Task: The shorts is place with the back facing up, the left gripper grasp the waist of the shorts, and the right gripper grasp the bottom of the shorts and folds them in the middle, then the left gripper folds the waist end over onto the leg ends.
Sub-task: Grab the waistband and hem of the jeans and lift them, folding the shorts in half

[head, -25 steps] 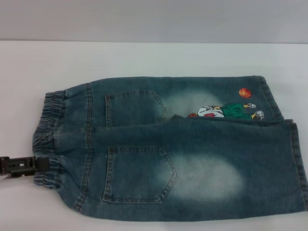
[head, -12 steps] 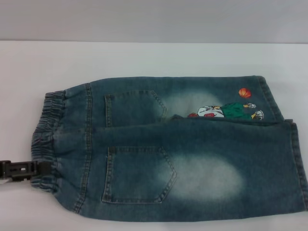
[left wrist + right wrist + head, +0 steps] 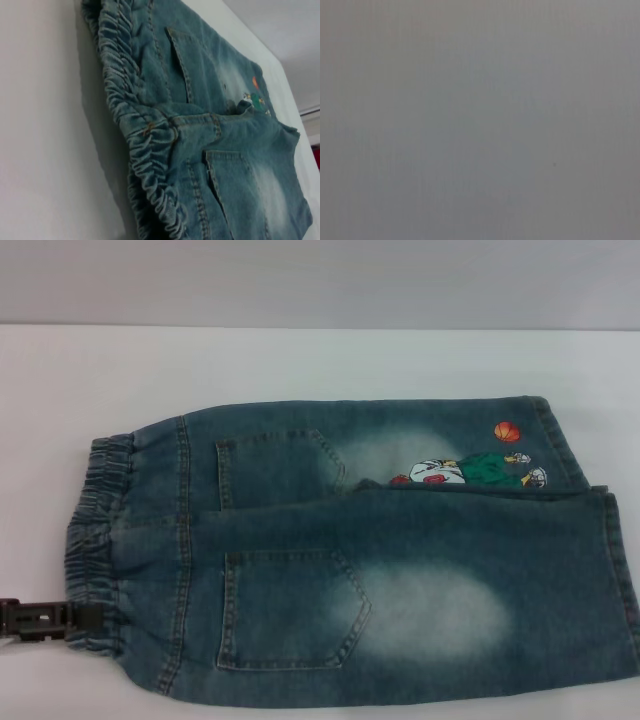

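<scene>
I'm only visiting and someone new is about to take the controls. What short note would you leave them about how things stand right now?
Left gripper: at the near corner of the waist of the shorts, touching the elastic band; a firm grip is not visible.
Right gripper: out of sight; its camera shows only blank grey.
The shorts lie flat on the white table, back pockets up, waist to the robot's left, leg ends to its right.
Done: left arm is at the waist.
Left: right gripper takes the hems, fold in the middle, then waist over leg ends.
</scene>
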